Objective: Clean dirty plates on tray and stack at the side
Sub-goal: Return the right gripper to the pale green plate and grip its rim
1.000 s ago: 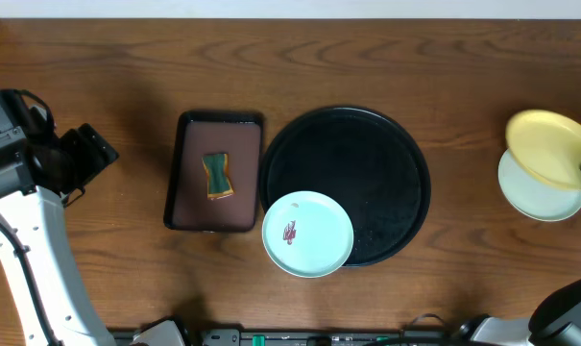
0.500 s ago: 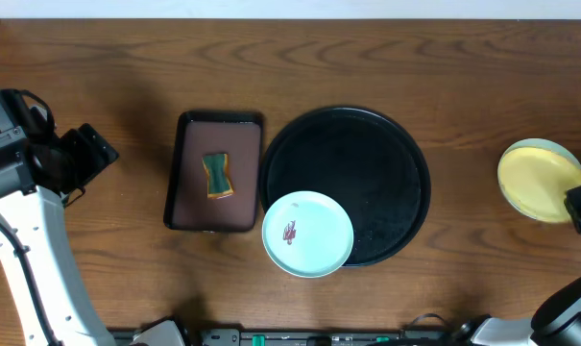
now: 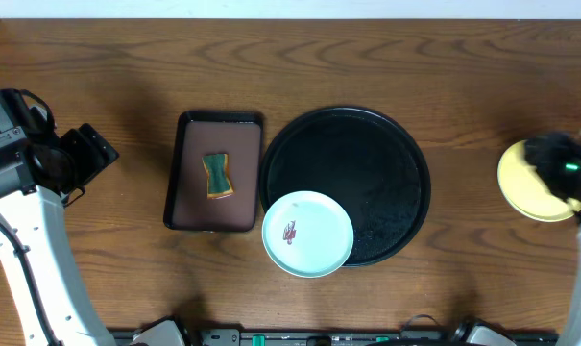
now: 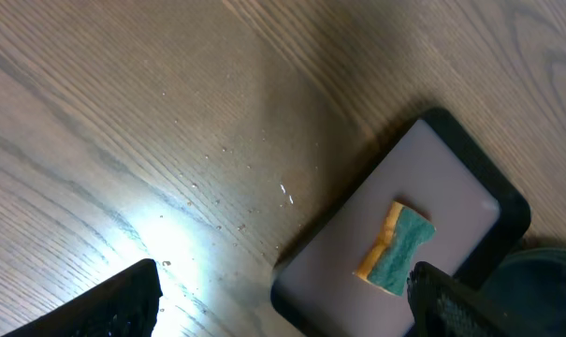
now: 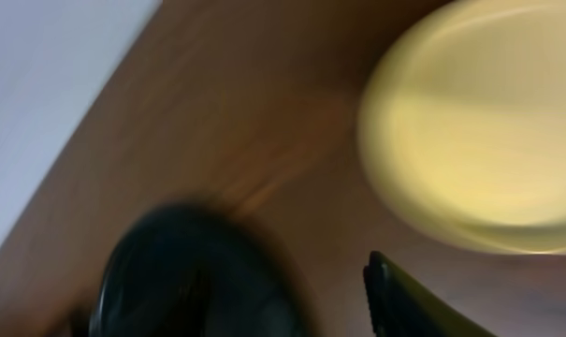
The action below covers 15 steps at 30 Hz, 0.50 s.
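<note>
Both empty, left pincer (image 4: pixel 283 304) spread wide, right pincer (image 5: pixel 334 304) blurred, partly parted beside yellow plate (image 5: pixel 479 122).

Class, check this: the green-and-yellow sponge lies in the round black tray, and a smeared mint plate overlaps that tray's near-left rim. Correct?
Not quite. The sponge lies in the brown rectangular tray, beside the round black tray, as the overhead view shows. The smeared mint plate does overlap the black tray's near-left rim.
</note>
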Available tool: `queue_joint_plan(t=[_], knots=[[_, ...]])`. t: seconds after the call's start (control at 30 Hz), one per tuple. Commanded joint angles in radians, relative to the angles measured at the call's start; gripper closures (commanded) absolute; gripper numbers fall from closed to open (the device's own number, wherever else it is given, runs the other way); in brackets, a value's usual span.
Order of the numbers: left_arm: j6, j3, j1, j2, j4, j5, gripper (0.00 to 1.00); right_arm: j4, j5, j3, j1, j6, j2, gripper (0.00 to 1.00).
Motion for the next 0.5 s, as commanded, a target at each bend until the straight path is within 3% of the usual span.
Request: queue_joint_plan(t=[0.0, 0.2, 0.47], knots=[[-0.002, 0.019, 0.004, 0.004, -0.004, -0.005, 0.15, -0.061, -0.055, 0.001, 0.246, -0.120, -0.006, 0.52], [-0.002, 0.019, 0.004, 0.004, -0.004, -0.005, 0.15, -0.107, 0.085, -0.021, 0.705, -0.268, 0.172, 0.58], [-0.002, 0.019, 0.004, 0.004, -0.004, -0.005, 0.15, -0.081, 0.093, -0.021, 0.961, -0.367, 0.502, 0.60]])
